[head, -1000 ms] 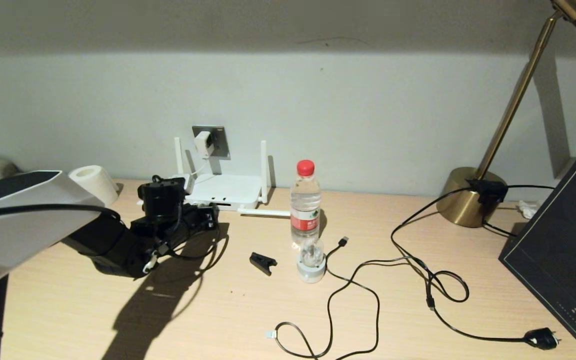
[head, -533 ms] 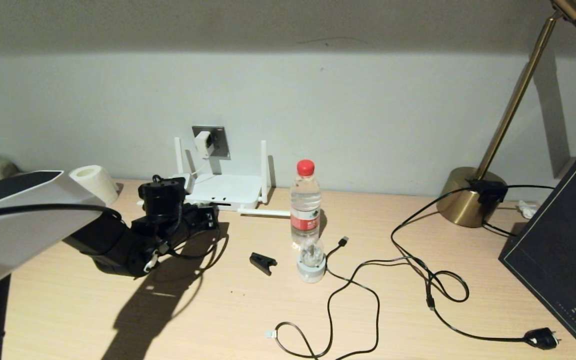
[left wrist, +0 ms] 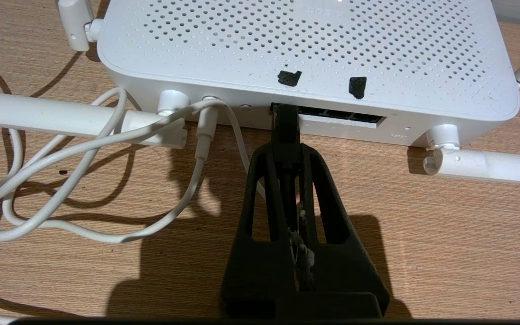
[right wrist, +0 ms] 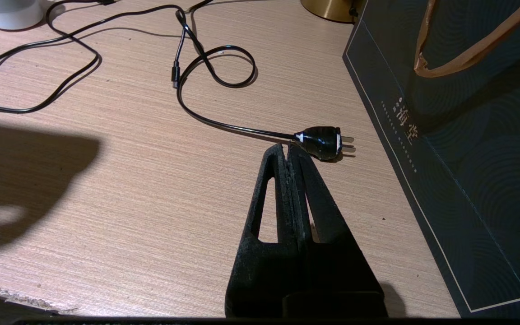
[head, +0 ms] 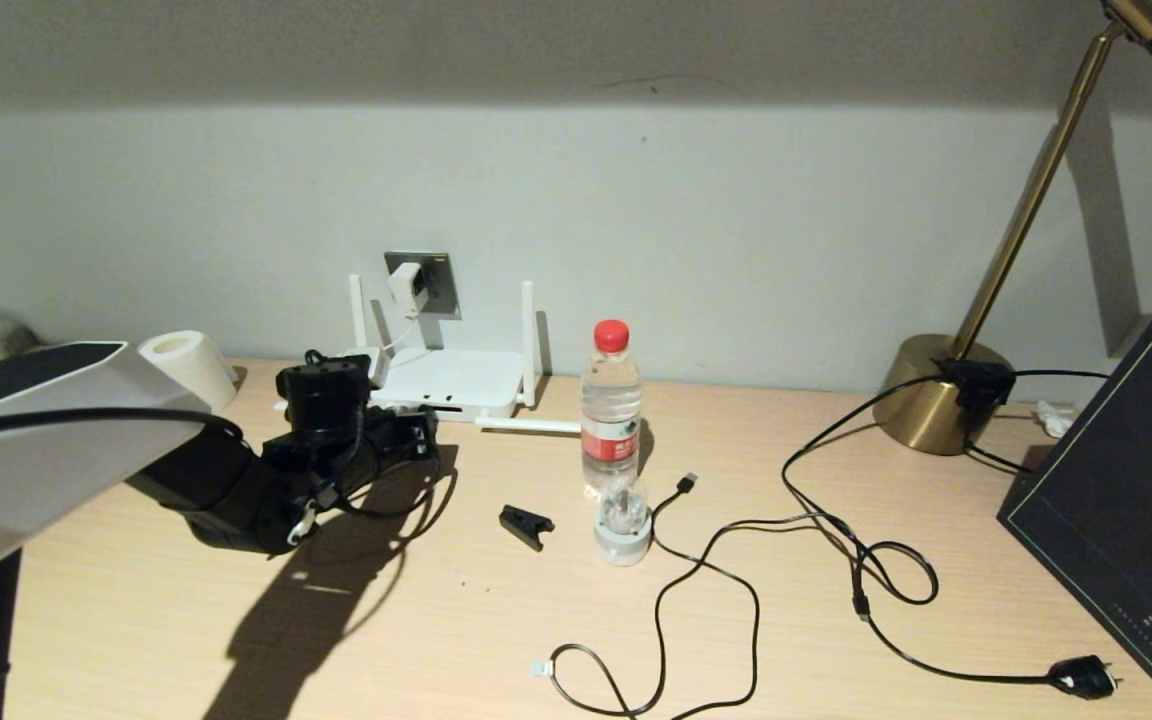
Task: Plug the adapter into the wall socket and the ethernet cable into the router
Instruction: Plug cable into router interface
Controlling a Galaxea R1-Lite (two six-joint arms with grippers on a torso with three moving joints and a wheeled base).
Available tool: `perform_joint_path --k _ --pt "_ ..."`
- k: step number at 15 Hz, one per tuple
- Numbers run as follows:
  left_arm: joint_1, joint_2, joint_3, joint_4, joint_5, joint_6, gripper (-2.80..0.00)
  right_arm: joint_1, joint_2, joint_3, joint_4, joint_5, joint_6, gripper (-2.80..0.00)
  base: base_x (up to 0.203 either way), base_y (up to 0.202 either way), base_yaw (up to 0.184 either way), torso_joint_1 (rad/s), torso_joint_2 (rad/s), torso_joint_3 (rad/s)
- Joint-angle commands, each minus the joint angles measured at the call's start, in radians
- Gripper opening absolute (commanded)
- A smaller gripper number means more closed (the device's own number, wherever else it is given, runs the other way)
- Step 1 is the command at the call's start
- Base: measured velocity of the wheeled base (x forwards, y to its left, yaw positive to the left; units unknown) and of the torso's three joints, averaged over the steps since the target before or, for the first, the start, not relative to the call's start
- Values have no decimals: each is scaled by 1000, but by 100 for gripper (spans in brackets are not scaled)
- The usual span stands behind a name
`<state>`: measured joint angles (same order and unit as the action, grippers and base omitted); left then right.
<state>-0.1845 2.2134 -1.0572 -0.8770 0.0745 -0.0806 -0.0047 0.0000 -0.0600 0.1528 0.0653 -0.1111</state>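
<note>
The white adapter (head: 404, 287) sits in the grey wall socket (head: 436, 284), and its thin white cord (left wrist: 84, 149) runs down to the router (head: 451, 382). The router (left wrist: 307, 49) lies flat against the wall with its row of ports (left wrist: 345, 119) facing me. My left gripper (left wrist: 287, 151) is shut on the black boot of the ethernet cable (left wrist: 285, 128). The plug's tip is in the leftmost port; how deep it sits is hidden. My right gripper (right wrist: 287, 149) is shut on nothing, low over the desk beside a black mains plug (right wrist: 321, 141).
A water bottle (head: 611, 405) and a small white-based cup (head: 622, 525) stand right of the router. A black clip (head: 526, 526), a USB-type cable (head: 686, 482) and looped black cords lie mid-desk. A brass lamp base (head: 941, 395), a dark bag (head: 1116, 500) and a paper roll (head: 186, 365) border the area.
</note>
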Motion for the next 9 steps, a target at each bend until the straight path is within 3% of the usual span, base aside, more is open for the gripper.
perform_joint_path --k 1,9 --pt "2 9 -8 -5 1 -2 -280 0 2 0 1 1 -1 -280 0 0 0 0 0 0" --pt "2 23 -31 -2 1 -1 -280 0 2 0 1 0 -1 -280 0 0 0 0 0 0"
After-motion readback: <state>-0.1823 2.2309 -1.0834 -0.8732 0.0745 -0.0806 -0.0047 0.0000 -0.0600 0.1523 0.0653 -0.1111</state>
